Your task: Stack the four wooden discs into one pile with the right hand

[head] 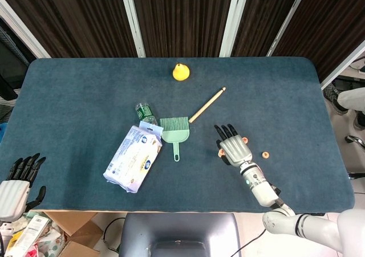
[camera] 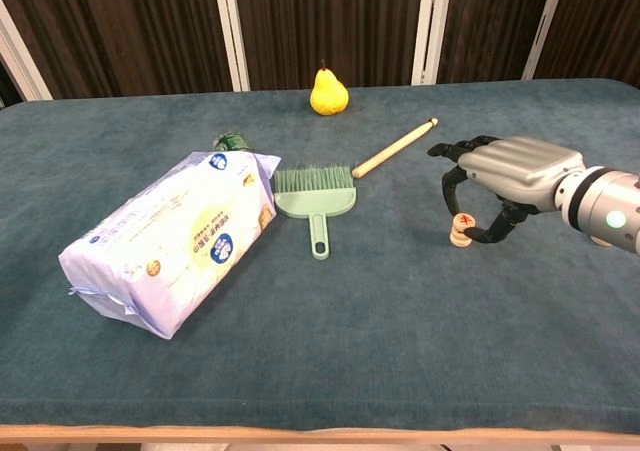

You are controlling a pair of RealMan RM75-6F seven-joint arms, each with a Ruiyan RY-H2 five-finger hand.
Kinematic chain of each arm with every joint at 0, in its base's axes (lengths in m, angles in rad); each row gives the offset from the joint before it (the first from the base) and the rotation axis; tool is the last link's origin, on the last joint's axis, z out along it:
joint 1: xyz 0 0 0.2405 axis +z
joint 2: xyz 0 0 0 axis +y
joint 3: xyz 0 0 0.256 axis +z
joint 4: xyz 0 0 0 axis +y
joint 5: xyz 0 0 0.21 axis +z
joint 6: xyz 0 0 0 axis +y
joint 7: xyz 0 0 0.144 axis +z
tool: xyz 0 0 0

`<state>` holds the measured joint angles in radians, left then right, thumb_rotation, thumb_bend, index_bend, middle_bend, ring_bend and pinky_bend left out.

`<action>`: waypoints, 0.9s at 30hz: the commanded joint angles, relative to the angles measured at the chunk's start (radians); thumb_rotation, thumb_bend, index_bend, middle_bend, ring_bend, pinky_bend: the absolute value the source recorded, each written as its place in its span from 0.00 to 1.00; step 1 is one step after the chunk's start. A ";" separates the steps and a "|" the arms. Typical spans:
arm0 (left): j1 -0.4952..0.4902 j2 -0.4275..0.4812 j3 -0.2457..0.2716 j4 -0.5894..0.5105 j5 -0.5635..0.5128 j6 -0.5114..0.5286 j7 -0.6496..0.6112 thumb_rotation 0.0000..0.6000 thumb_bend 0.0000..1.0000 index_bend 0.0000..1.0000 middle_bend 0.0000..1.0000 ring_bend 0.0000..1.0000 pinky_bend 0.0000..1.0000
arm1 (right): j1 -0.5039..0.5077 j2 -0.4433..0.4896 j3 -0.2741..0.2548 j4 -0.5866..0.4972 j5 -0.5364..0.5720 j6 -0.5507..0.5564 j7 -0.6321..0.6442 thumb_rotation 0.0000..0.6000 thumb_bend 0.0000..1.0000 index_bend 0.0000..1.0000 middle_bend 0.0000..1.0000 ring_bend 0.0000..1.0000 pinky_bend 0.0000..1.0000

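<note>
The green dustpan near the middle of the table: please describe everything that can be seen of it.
The green dustpan is pale green and looks like plastic. It has a wide flat scoop with a row of upright bristle-like teeth along its far edge, and a short handle with a slot, pointing toward the robot. It lies flat on the blue table, right of the wipes pack. Neither hand touches it.

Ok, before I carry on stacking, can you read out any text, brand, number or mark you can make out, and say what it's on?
White and blue packet: blue round logos and printing, too blurred to read.
Top wooden disc under the right hand: a red mark, too small to read.
Bottle label: nothing legible.
Two loose discs: reddish marks, unreadable.
No text reads clearly.
</note>
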<state>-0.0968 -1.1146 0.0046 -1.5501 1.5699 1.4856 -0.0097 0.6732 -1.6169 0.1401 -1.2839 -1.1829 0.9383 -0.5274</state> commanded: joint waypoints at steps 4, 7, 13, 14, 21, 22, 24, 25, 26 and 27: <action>-0.001 -0.001 -0.001 0.000 -0.001 -0.002 0.002 1.00 0.50 0.00 0.00 0.00 0.00 | 0.003 0.000 -0.007 0.002 0.004 -0.002 -0.003 1.00 0.47 0.61 0.04 0.00 0.00; -0.002 -0.002 -0.002 0.000 -0.002 -0.004 0.002 1.00 0.50 0.00 0.00 0.00 0.00 | 0.005 0.003 -0.011 0.000 0.007 -0.009 -0.001 1.00 0.47 0.57 0.04 0.00 0.00; -0.002 0.000 -0.002 0.000 -0.002 -0.003 -0.002 1.00 0.50 0.00 0.00 0.00 0.00 | 0.001 0.012 -0.019 -0.009 0.003 0.004 -0.003 1.00 0.47 0.51 0.04 0.00 0.00; -0.002 0.000 -0.001 0.000 -0.001 -0.003 -0.003 1.00 0.50 0.00 0.00 0.00 0.00 | -0.003 0.018 -0.021 -0.016 -0.001 0.012 -0.003 1.00 0.47 0.50 0.05 0.00 0.00; 0.000 0.000 -0.001 0.001 0.000 0.001 -0.004 1.00 0.50 0.00 0.00 0.00 0.00 | -0.071 0.100 -0.066 -0.099 -0.087 0.128 0.037 1.00 0.47 0.48 0.04 0.00 0.00; 0.000 0.000 -0.001 0.001 0.000 0.001 -0.005 1.00 0.50 0.00 0.00 0.00 0.00 | -0.084 0.114 -0.075 -0.105 -0.100 0.144 0.045 1.00 0.47 0.48 0.04 0.00 0.00; 0.000 0.001 -0.001 0.001 -0.001 -0.001 -0.005 1.00 0.50 0.00 0.00 0.00 0.00 | -0.111 0.140 -0.095 -0.111 -0.120 0.172 0.060 1.00 0.47 0.48 0.04 0.00 0.00; 0.000 0.001 -0.001 0.000 -0.001 -0.001 -0.004 1.00 0.50 0.00 0.00 0.00 0.00 | -0.121 0.149 -0.103 -0.109 -0.126 0.180 0.065 1.00 0.47 0.48 0.04 0.00 0.00; -0.001 0.000 0.000 0.000 0.000 -0.001 -0.003 1.00 0.50 0.00 0.00 0.00 0.00 | -0.134 0.159 -0.114 -0.103 -0.133 0.189 0.072 1.00 0.47 0.48 0.04 0.00 0.00; -0.001 0.000 0.000 -0.001 0.001 -0.002 -0.003 1.00 0.50 0.00 0.00 0.00 0.00 | -0.143 0.164 -0.122 -0.096 -0.138 0.193 0.077 1.00 0.47 0.48 0.04 0.00 0.00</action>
<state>-0.0973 -1.1143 0.0046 -1.5505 1.5704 1.4842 -0.0127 0.5449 -1.4640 0.0322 -1.3849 -1.3082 1.1205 -0.4623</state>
